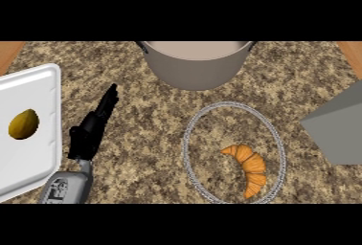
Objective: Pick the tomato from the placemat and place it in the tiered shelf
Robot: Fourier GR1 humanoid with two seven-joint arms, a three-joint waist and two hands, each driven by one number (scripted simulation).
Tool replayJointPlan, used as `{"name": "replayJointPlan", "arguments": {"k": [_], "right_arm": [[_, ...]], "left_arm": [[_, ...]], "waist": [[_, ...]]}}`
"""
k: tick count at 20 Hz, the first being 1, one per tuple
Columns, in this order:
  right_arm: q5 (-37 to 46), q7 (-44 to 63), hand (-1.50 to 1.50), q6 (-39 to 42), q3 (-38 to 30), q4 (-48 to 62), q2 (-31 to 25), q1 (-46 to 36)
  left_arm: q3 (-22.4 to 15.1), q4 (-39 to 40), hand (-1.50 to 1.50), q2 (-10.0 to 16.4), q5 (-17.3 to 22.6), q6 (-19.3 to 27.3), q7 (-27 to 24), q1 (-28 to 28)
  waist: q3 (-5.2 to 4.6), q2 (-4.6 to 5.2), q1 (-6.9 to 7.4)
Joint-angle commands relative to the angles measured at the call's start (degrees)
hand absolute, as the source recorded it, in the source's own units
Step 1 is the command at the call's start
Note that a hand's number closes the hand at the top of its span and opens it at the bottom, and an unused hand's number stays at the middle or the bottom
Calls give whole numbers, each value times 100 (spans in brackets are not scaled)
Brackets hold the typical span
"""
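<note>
No tomato shows in the head view. A yellow, lemon-like fruit (23,124) lies on a white tray (32,86) at the left edge. An orange croissant (249,170) lies inside an oval wire ring (186,143) on the counter, right of centre. My left hand (84,136) comes in from the lower left, between the tray and the ring. Its fingers (107,105) are straight, point toward the far side and hold nothing. It touches neither the fruit nor the croissant. My right hand does not show.
A large grey pot (198,67) stands at the back centre. A grey box (339,127) juts in at the right edge. The speckled stone counter (148,124) shows wooden corners at the far left and far right.
</note>
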Motion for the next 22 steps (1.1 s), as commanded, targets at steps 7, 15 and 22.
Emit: {"name": "replayJointPlan", "arguments": {"k": [7,15,22], "right_arm": [[1185,-220,-150,-938,299,1574,-343,-285],[853,-297,-150,-360,299,2522,-279,-1035],[280,-243,-150,777,-15,2798,-606,-947]], "left_arm": [[106,104,0,165,47,-195,-305,197],[-90,-153,0,-82,-18,-120,-186,359],[87,-168,0,-41,125,-187,115,-33]], "waist": [[2,13,23],[4,0,35],[3,-6,-27]]}}
